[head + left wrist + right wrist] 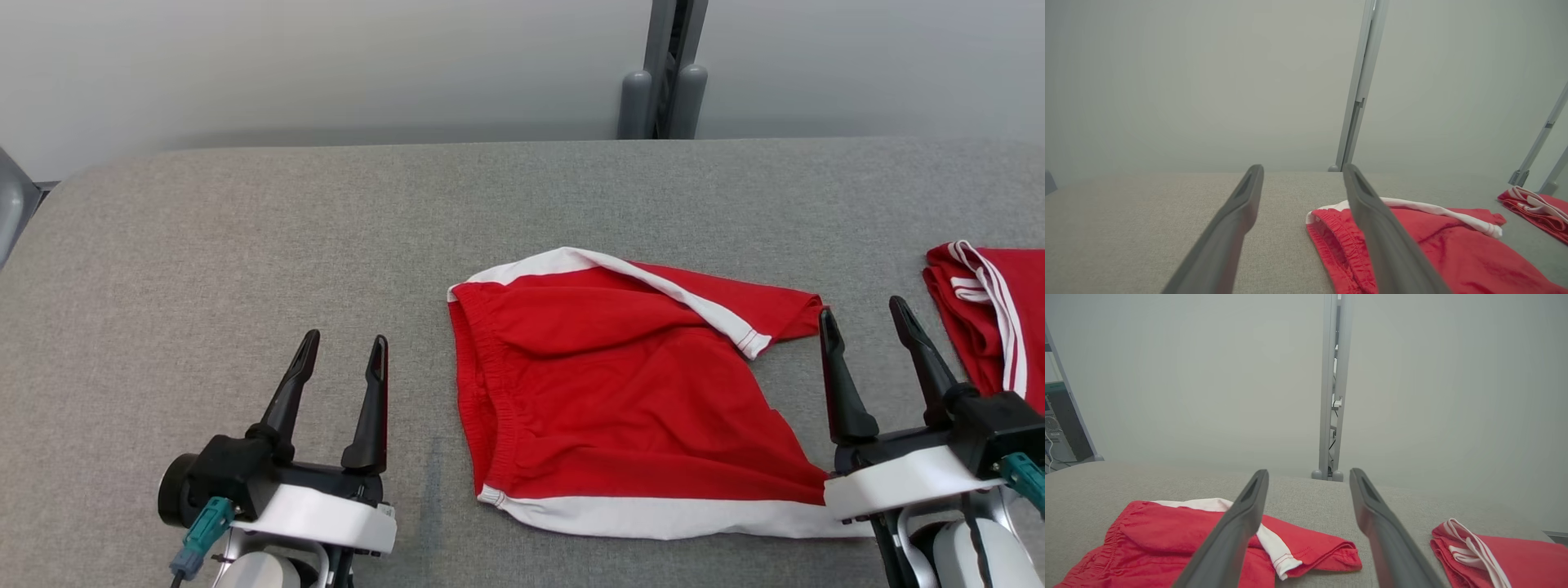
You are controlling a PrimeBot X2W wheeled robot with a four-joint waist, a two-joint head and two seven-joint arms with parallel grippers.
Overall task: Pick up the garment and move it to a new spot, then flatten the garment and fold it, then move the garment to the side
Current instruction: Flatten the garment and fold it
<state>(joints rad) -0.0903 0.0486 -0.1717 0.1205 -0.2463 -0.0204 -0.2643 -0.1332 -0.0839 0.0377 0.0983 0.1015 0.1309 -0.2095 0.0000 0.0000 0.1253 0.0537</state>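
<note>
Head view: you see red shorts [637, 392] centre of grey table [245, 237], waistband toward 9 o'clock. Left gripper [346, 337], right gripper [862, 307] both spread wide, empty. Second red garment [992, 318] at 3 o'clock, near right gripper.

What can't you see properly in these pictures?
- Second red garment: head view, cut off by the right edge; its full shape cannot be told.
- Red shorts: head view, near right corner hidden behind the body of the right gripper.
- Shorts' waistband: left wrist view, partly covered by a finger of the left gripper.
- Under the shorts' folded-over flap: hidden by the cloth itself.
</note>
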